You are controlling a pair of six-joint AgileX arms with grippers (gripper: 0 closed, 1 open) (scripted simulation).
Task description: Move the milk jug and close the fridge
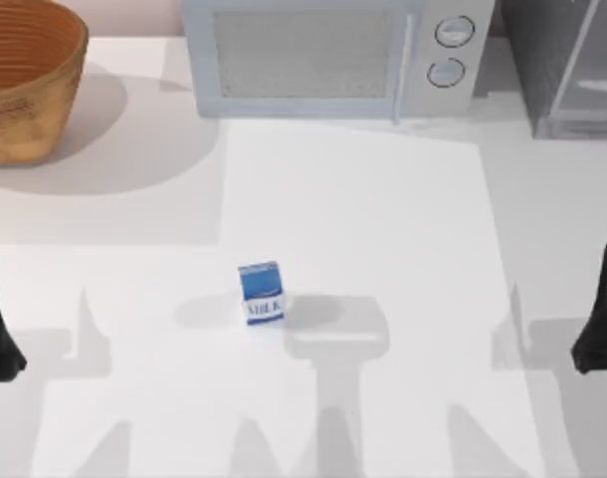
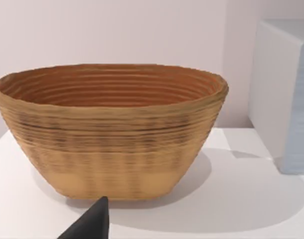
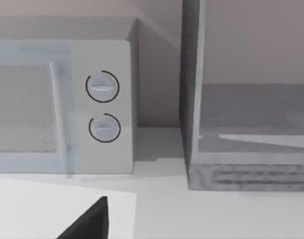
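- The milk jug stands upright near the middle of the desk, well apart from both arms and from the appliances at the back edge.
- The fridge sits at the desk's far right corner, just beside the microwave. Its door appears to stand open, with the interior on show.
- The left gripper is parked at the desk's left edge, the right gripper at the right edge. Neither touches anything. Whether their fingers are apart or together cannot be told.
- Handling, as a judgement: the jug is a small carton, probably light, with thin walls that would dent under a hard squeeze. It could tip if knocked from the side. The best hold looks to be across two opposite flat faces at mid height, with moderate pressure.
- The top view alone places the jug relative to both arms.
- The left wrist view shows the wicker basket side-on, with its ribbed wall and empty bowl, and a corner of the microwave.
- The right wrist view shows the fridge's open cavity and lower front grille, and the microwave's two dials face-on.
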